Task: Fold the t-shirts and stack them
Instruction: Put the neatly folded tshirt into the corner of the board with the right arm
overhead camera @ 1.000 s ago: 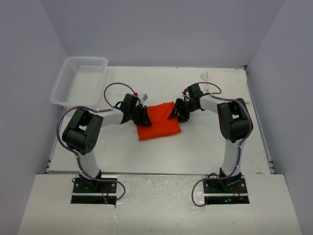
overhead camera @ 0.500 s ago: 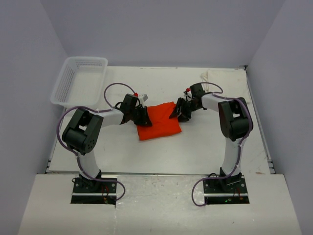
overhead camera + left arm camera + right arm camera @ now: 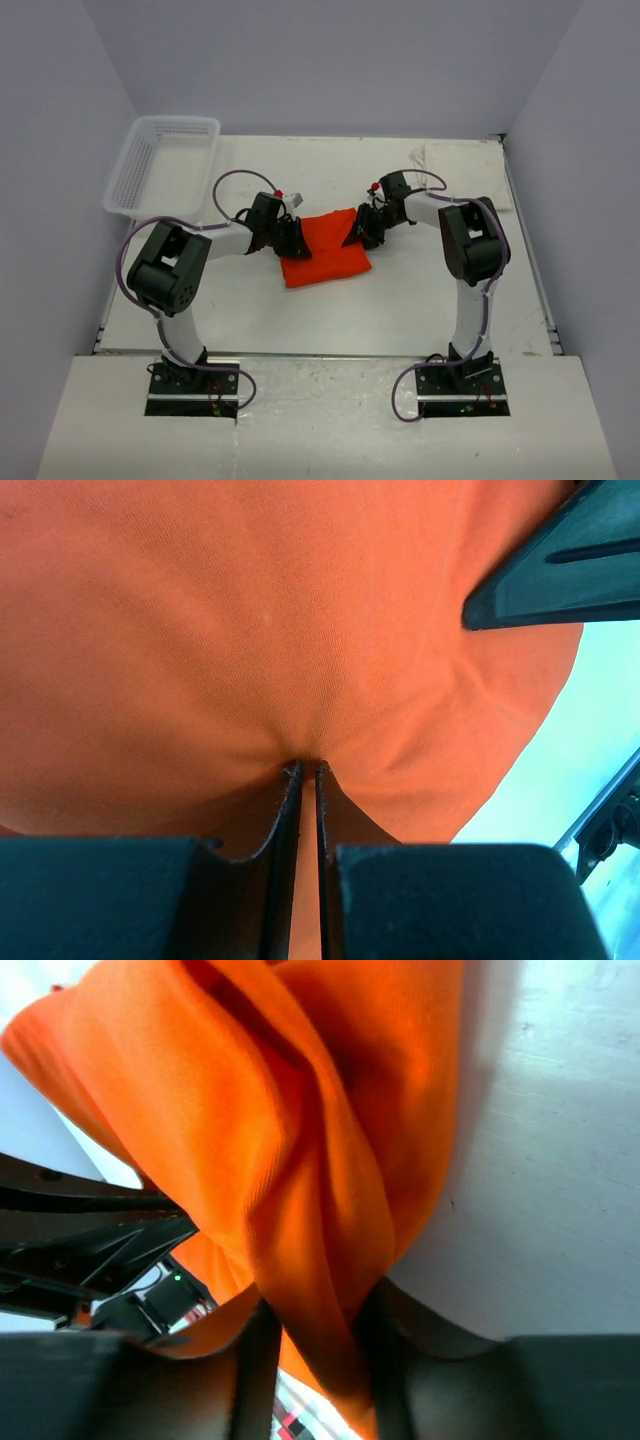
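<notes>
The orange-red t-shirt point(image 3: 322, 247) lies folded into a small rectangle in the middle of the table. My left gripper point(image 3: 293, 240) is shut on its left edge; in the left wrist view the jaws point(image 3: 308, 770) pinch a thin fold of the orange cloth point(image 3: 250, 630). My right gripper point(image 3: 362, 228) is closing on the shirt's far right corner; in the right wrist view a bunched fold of orange cloth point(image 3: 300, 1160) runs between the fingers point(image 3: 315, 1310). The cream-white t-shirt point(image 3: 462, 160) lies flat at the far right corner.
A white plastic lattice basket point(image 3: 162, 165) stands at the far left corner, partly over the table's edge. Grey walls close in the table on three sides. The arm bases sit at the near edge.
My right gripper has shifted slightly left and away along the shirt's far right corner. The left gripper and the shirt stay where they were.
</notes>
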Robot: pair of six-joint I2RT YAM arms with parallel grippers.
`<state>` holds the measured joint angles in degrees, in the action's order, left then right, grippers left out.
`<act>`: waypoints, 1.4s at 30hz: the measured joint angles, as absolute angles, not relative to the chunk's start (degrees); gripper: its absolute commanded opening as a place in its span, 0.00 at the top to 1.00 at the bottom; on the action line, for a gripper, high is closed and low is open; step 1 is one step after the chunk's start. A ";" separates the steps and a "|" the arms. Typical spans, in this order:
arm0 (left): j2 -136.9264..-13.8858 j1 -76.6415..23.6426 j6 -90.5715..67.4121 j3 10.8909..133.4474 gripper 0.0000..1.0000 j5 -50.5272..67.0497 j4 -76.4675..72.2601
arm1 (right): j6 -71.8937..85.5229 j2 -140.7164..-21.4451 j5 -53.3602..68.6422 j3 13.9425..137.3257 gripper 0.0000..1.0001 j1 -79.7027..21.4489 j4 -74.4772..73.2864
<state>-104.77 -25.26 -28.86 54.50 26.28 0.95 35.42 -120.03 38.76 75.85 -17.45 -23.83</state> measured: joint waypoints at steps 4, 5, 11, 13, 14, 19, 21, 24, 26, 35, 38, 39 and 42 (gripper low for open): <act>-104.77 -25.26 -28.84 54.50 0.89 26.37 0.99 | 35.42 -120.29 37.04 75.77 0.95 -18.02 -23.97; -104.77 -25.26 -28.82 54.50 0.89 26.37 0.97 | 35.53 -120.29 36.69 75.70 1.00 -18.06 -23.99; -104.75 -25.28 -28.84 54.39 0.88 25.91 0.95 | 34.87 -119.46 34.41 75.75 1.00 -18.37 -25.06; -104.53 -25.28 -28.86 54.17 0.87 25.34 0.86 | 33.98 -118.72 32.67 75.75 1.00 -18.76 -25.89; -104.40 -25.34 -28.86 54.08 0.86 25.08 0.82 | 33.32 -118.32 31.81 75.79 1.00 -19.00 -26.41; -103.13 -25.98 -28.93 53.21 0.85 23.07 0.43 | 28.93 -117.10 26.06 78.74 1.00 -21.08 -30.61; -100.99 -26.39 -28.95 51.42 0.84 21.80 -0.54 | 26.63 -116.77 22.20 81.03 1.00 -22.26 -32.69; -95.66 -27.33 -29.39 48.03 0.83 19.79 -1.32 | 23.73 -116.62 14.94 85.17 1.00 -23.55 -35.31; -91.37 -28.51 -29.69 46.00 0.83 18.74 -2.31 | 22.15 -116.60 10.55 87.79 1.00 -23.73 -37.04; -76.93 -33.63 -33.43 41.65 0.82 16.67 -5.98 | 16.58 -115.81 -7.55 93.32 1.00 -23.40 -40.56; -76.60 -35.07 -33.95 40.34 0.82 16.21 -6.24 | 14.63 -115.81 -13.39 96.49 1.00 -23.35 -42.15; -76.64 -35.40 -34.04 39.72 0.82 16.14 -6.20 | 13.96 -115.81 -15.53 98.00 1.00 -23.33 -42.57; -77.12 -35.73 -34.11 38.26 0.83 16.12 -6.07 | 12.56 -115.87 -20.56 101.97 1.00 -23.20 -43.24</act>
<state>-77.12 -35.73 -34.11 38.26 16.12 -6.07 12.56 -115.87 -20.56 101.97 -23.20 -43.24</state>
